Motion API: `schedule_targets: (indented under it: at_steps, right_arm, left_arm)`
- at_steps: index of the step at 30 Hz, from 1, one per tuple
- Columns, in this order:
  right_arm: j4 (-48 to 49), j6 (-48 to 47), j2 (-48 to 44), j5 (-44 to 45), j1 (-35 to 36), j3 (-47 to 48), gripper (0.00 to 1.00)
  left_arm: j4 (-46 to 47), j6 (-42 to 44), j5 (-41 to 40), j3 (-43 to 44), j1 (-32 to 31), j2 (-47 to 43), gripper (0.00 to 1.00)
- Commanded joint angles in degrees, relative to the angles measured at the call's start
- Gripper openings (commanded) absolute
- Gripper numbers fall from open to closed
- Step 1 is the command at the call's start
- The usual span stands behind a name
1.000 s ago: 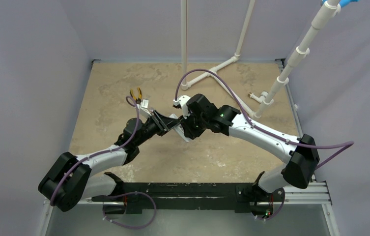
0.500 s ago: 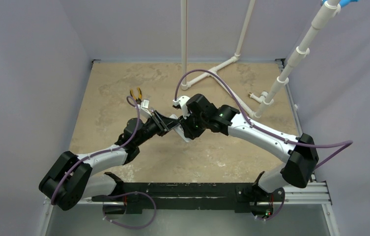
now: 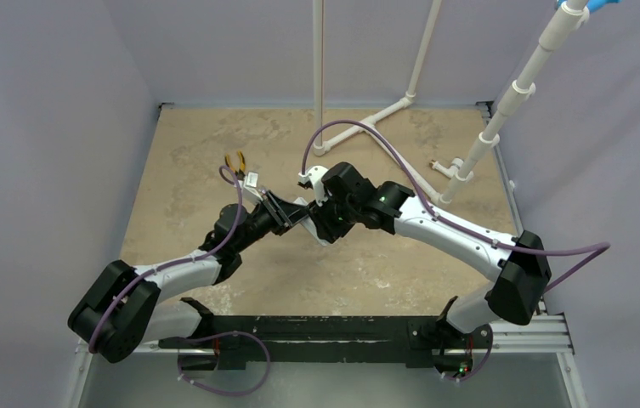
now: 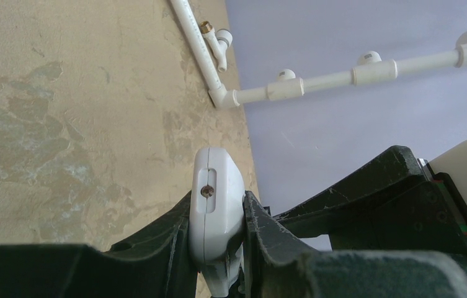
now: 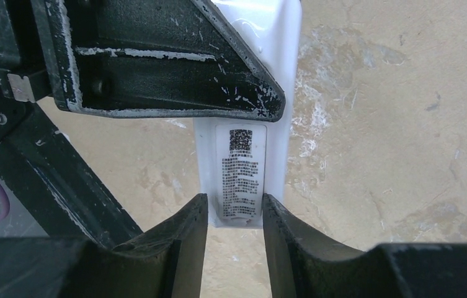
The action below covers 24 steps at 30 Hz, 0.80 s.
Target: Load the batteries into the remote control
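Risk points in a two-arm hold above the mottled beige table (image 3: 384,272). The slim white rectangular plastic remote control (image 4: 216,214) sits off the surface, between the two arms near the table's middle. The left gripper (image 4: 216,197) is clamped on its broad faces, jaws pressed tight against the casing. The right gripper (image 5: 234,202) straddles the end that bears the printed label, with one jaw on either side. Whether its pads actually press the casing cannot be told. No orange-copper batteries show in any view, and the battery recess cannot be made out.

Likely failures:
- If the right jaws tug or let go unevenly, the smooth casing may pivot in the left fingers (image 4: 268,239), slip and drop.
- A skewed regrip may twist the remote.
- The crowded black fingers may block access to the recess.
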Motion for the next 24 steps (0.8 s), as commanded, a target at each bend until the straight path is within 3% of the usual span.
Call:
schedule_targets:
  at_steps: [1,24]
  right_arm:
    - [1.99,-0.36,-0.26,-1.51,0.13,2.4,0.38]
    - [1.85,-0.73,-1.73,1.52,0.18,4.39,0.51]
  left_arm:
    - [6.23,-1.54,0.91,0.97,-0.62,0.05,0.0]
    - [9.23,-2.59,1.14,0.04,-0.56,1.23,0.0]
